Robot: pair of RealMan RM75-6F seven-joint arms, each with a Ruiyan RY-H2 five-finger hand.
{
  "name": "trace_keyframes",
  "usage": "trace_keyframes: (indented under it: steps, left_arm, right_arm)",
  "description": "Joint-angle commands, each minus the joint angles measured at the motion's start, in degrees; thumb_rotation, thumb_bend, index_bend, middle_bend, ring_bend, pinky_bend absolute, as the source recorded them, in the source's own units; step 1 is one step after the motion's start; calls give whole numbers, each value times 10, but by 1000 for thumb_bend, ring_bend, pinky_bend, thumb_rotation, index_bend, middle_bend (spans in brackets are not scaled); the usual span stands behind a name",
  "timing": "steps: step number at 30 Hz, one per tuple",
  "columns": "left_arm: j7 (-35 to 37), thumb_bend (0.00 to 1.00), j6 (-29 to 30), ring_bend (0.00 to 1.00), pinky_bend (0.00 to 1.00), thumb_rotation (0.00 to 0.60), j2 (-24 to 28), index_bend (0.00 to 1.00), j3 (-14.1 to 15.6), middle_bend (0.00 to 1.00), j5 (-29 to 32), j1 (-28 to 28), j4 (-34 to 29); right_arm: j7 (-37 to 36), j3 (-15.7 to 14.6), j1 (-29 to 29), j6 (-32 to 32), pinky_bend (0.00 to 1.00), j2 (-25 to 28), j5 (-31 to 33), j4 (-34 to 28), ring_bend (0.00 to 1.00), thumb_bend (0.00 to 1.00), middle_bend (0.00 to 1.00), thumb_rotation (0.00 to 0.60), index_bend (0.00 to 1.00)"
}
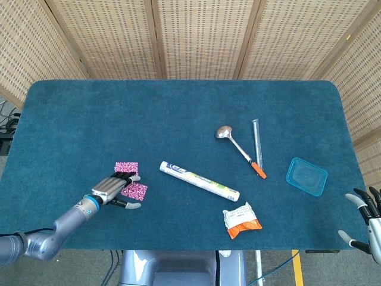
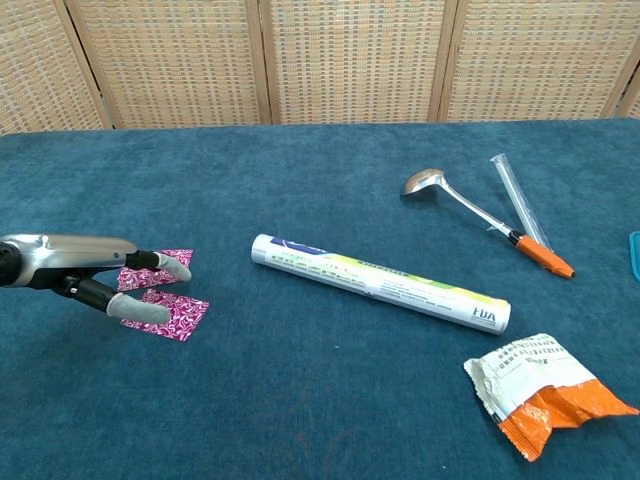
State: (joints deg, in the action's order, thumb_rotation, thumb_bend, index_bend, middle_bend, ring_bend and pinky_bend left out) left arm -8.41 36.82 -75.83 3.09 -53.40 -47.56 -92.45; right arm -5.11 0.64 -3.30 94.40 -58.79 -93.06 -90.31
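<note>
Two pink patterned squares lie flat at the near left of the blue table, one farther and one nearer, with a small gap between them. My left hand hovers low at their left side with its fingers stretched over the farther square and its thumb over the nearer one's edge. It grips nothing. My right hand shows only in the head view, at the near right corner past the table edge, with its fingers spread and nothing in it.
A white tube lies diagonally at the centre. Right of it are a metal spoon, a clear tube, a white-and-orange packet and a blue lid.
</note>
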Motion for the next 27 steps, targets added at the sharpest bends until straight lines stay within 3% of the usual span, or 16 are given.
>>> trace_keyframes:
  steps: [1,9,27]
  left_arm:
    - [3,0,-8,0,0,166,-11,75,-5,0,9,-4,15]
    - [1,0,-11,0,0,165,-17,75,-4,0,15,-4,27]
    - [3,0,-8,0,0,166,30,75,24,0,-6,24,5]
  right_arm:
    - [2,0,0,-1,0,1,0,-1,0,2,179,600,217]
    - [3,0,0,-3,0,2,2,-3,0,2,179,600,218]
    - [4,1,6,-9,0,0,-3,-5,0,2,180,600,218]
